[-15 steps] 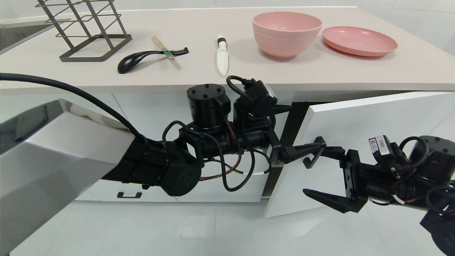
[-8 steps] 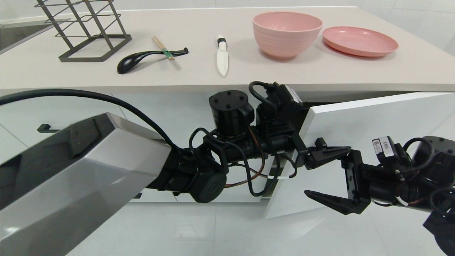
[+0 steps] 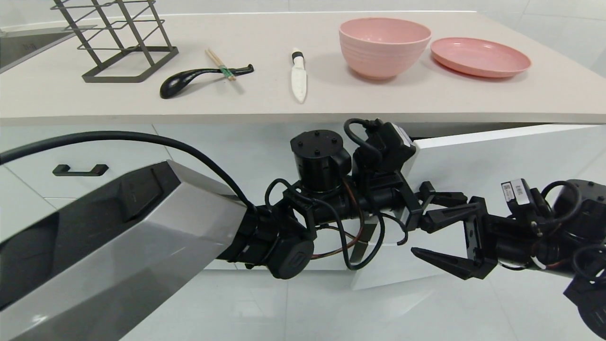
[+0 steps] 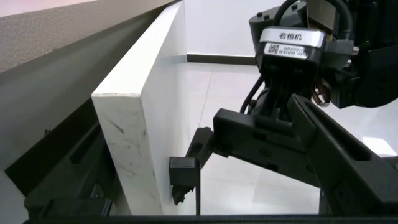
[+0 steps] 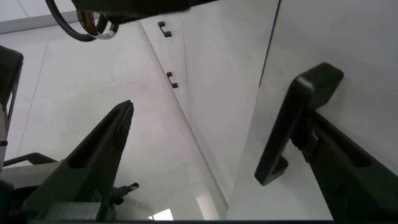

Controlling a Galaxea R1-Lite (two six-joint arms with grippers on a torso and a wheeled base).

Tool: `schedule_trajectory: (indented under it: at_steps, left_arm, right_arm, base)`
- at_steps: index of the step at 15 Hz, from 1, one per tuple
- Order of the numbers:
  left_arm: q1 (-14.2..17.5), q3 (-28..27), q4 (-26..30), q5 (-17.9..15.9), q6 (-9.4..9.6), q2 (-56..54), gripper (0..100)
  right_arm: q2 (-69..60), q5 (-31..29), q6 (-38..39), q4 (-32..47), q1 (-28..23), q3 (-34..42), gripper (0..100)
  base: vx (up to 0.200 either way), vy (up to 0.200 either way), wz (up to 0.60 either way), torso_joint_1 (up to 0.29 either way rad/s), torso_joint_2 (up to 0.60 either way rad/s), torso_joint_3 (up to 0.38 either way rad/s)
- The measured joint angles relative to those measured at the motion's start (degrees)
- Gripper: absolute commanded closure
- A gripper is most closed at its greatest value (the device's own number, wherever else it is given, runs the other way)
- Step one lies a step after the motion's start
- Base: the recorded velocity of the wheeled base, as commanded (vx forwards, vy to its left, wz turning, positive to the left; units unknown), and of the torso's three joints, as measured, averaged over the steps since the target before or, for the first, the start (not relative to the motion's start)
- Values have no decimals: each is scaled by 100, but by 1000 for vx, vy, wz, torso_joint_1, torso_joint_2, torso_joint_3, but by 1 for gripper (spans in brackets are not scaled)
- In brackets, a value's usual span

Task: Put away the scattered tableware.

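On the counter lie a black spoon (image 3: 189, 78), chopsticks (image 3: 220, 65), a white knife (image 3: 298, 78), a pink bowl (image 3: 384, 47) and a pink plate (image 3: 479, 57). Below the counter a white cabinet door (image 3: 511, 156) stands ajar. My left gripper (image 3: 438, 199) is at the door's free edge (image 4: 134, 137), close to its black handle (image 4: 182, 177). My right gripper (image 3: 438, 239) is open in front of the door, and one of its fingers is hooked behind the handle (image 5: 292, 130).
A dark wire rack (image 3: 118, 42) stands at the counter's back left, beside a sink (image 3: 23, 42). A drawer with a black handle (image 3: 79, 169) is in the cabinet front on the left. White floor lies below both arms.
My left arm has swung right along the cabinet front, bringing its gripper to the door's edge. The right gripper has stayed open and almost still. The head view has shifted slightly.
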Motion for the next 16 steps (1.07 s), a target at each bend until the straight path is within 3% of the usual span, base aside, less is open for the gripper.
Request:
schedule_trajectory:
  at_steps: [4,7,16]
  left_arm:
    - [-82,-157,4,11,-9,88,0]
    - [-148,-212,-18,112,-319,110,0]
    - [-121,-204,9,479,-501,132,0]
  right_arm:
    - [60,-52,10,38,-166,11,0]
    - [16,-451,-28,84,-328,101,0]
    - [-1757,-1026,-83,145,-532,1378,0]
  base:
    - [0,0,0,0,0,0]
    - [0,0,0,0,0,0]
    - [0,0,0,0,0,0]
